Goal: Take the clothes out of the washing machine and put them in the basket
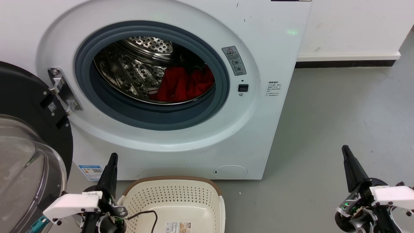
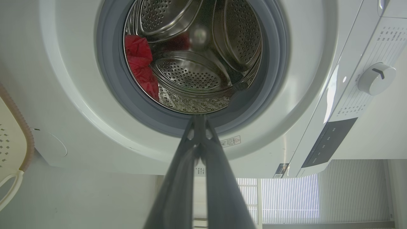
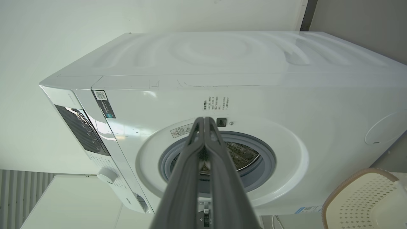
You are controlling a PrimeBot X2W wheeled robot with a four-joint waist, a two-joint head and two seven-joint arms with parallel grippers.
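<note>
The white washing machine fills the upper head view with its door swung open to the left. Red clothes lie at the right of the steel drum, and the same red clothes show in the left wrist view. The cream basket with a brown rim stands on the floor in front of the machine, with a paper label in it and a black cable from my left arm in front of it. My left gripper is shut just left of the basket. My right gripper is shut over bare floor at the far right.
Grey floor stretches to the right of the machine up to a white wall with a dark skirting. The open door's glass bowl juts out at the lower left, close to my left arm.
</note>
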